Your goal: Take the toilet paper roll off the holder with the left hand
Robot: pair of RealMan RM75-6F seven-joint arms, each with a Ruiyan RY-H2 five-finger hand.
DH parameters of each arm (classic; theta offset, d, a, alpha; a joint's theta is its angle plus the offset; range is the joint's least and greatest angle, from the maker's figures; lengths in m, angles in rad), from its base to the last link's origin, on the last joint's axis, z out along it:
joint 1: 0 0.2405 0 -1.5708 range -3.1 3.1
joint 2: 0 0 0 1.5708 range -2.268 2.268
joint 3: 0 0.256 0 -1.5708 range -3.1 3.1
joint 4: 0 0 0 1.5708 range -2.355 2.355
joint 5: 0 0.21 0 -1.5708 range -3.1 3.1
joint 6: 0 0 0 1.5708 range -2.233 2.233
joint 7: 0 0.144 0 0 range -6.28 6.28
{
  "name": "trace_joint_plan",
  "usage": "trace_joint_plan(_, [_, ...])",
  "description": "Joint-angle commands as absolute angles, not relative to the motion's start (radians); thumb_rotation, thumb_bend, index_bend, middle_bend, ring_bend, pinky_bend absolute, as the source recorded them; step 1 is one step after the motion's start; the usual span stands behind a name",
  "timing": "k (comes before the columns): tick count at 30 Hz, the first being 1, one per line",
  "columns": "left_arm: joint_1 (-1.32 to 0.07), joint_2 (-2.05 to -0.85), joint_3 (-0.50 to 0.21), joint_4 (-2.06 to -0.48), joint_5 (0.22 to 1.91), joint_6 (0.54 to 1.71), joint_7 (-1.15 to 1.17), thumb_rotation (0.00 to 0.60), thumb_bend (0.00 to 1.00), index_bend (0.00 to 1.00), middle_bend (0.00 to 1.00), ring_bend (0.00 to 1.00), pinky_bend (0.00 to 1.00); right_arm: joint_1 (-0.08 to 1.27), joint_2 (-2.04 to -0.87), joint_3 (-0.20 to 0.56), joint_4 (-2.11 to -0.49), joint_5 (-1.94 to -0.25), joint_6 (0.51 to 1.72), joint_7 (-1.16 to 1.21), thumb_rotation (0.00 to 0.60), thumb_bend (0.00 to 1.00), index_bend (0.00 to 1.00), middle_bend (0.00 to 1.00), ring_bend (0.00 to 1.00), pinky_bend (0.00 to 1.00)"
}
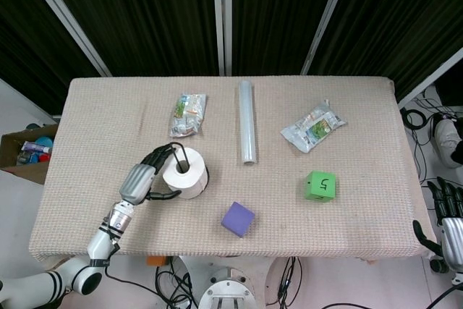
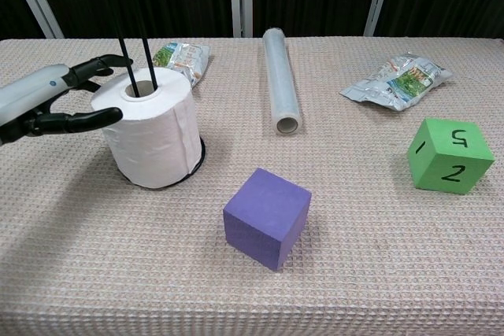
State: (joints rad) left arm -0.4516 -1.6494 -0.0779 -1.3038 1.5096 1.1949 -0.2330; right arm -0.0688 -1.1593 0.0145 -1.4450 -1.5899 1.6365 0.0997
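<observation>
The white toilet paper roll stands upright on a black wire holder, whose two thin rods rise through the roll's core. My left hand is at the roll's left side with its fingers spread. The thumb reaches to the roll's near side and the other fingers curve past its far top edge. No firm grip shows. In the head view the left hand partly wraps the roll. My right hand hangs off the table's right end, fingers extended, holding nothing.
A purple cube sits just in front and right of the roll. A clear film roll lies mid-table, and a green numbered cube sits to the right. Snack packets lie behind the roll and at far right.
</observation>
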Motion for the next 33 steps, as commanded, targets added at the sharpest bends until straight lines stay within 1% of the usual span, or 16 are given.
trace_joint_plan(1, [-0.459, -1.673, -0.084, -1.285, 1.492, 1.183, -0.215, 0.158, 0.03, 0.00, 0.00, 0.00, 0.14, -0.070, -1.158, 0.015, -1.444, -1.591, 1.640, 0.101, 0.600, 0.31, 0.00, 0.00, 0.00, 0.00])
trace_joint_plan(6, [-0.468, -1.694, -0.091, -1.274, 1.469, 1.162, -0.210, 0.163, 0.03, 0.00, 0.00, 0.00, 0.14, -0.070, -1.155, 0.016, -1.444, -1.588, 1.638, 0.103, 0.600, 0.31, 0.00, 0.00, 0.00, 0.00])
trace_joint_plan(10, [-0.476, -1.704, -0.094, -1.268, 1.466, 1.159, -0.202, 0.191, 0.03, 0.00, 0.00, 0.00, 0.14, -0.068, -1.156, 0.016, -1.440, -1.581, 1.627, 0.105, 0.600, 0.31, 0.00, 0.00, 0.00, 0.00])
trace_joint_plan(13, [-0.480, -1.711, -0.097, -1.264, 1.461, 1.157, -0.206, 0.239, 0.03, 0.00, 0.00, 0.00, 0.14, -0.068, -1.157, 0.017, -1.438, -1.578, 1.625, 0.107, 0.600, 0.31, 0.00, 0.00, 0.00, 0.00])
trace_joint_plan(14, [-0.480, -1.714, -0.098, -1.261, 1.460, 1.159, -0.208, 0.265, 0.03, 0.00, 0.00, 0.00, 0.14, -0.068, -1.157, 0.018, -1.437, -1.578, 1.626, 0.108, 0.600, 0.31, 0.00, 0.00, 0.00, 0.00])
trace_joint_plan(16, [-0.478, -1.726, -0.106, -1.253, 1.452, 1.168, -0.209, 0.336, 0.03, 0.00, 0.00, 0.00, 0.13, -0.068, -1.157, 0.018, -1.437, -1.578, 1.626, 0.109, 0.600, 0.31, 0.00, 0.00, 0.00, 0.00])
trace_joint_plan(18, [-0.476, -1.738, -0.115, -1.249, 1.439, 1.172, -0.220, 0.392, 0.03, 0.00, 0.00, 0.00, 0.14, -0.068, -1.156, 0.017, -1.437, -1.578, 1.625, 0.109, 0.600, 0.31, 0.00, 0.00, 0.00, 0.00])
trace_joint_plan(19, [-0.475, -1.742, -0.119, -1.249, 1.434, 1.173, -0.227, 0.411, 0.03, 0.00, 0.00, 0.00, 0.13, -0.068, -1.156, 0.017, -1.437, -1.578, 1.625, 0.109, 0.600, 0.31, 0.00, 0.00, 0.00, 0.00])
trace_joint_plan(24, [-0.470, -1.758, -0.130, -1.240, 1.424, 1.188, -0.273, 0.511, 0.03, 0.00, 0.06, 0.01, 0.14, -0.069, -1.154, 0.018, -1.435, -1.573, 1.623, 0.112, 0.600, 0.31, 0.00, 0.00, 0.00, 0.00])
trace_joint_plan(26, [-0.466, -1.767, -0.135, -1.237, 1.423, 1.200, -0.297, 0.588, 0.04, 0.00, 0.12, 0.05, 0.14, -0.069, -1.154, 0.018, -1.434, -1.571, 1.620, 0.113, 0.600, 0.31, 0.00, 0.00, 0.00, 0.00])
trace_joint_plan(27, [-0.464, -1.769, -0.136, -1.235, 1.424, 1.204, -0.309, 0.598, 0.04, 0.00, 0.13, 0.07, 0.14, -0.069, -1.154, 0.017, -1.433, -1.571, 1.618, 0.114, 0.600, 0.31, 0.00, 0.00, 0.00, 0.00])
trace_joint_plan(30, [-0.463, -1.770, -0.138, -1.235, 1.426, 1.210, -0.332, 0.600, 0.07, 0.00, 0.19, 0.16, 0.15, -0.068, -1.154, 0.017, -1.433, -1.570, 1.615, 0.113, 0.600, 0.31, 0.00, 0.00, 0.00, 0.00])
trace_joint_plan(33, [-0.462, -1.763, -0.141, -1.250, 1.420, 1.206, -0.352, 0.600, 0.09, 0.00, 0.24, 0.22, 0.17, -0.068, -1.153, 0.016, -1.435, -1.571, 1.615, 0.113, 0.600, 0.31, 0.00, 0.00, 0.00, 0.00])
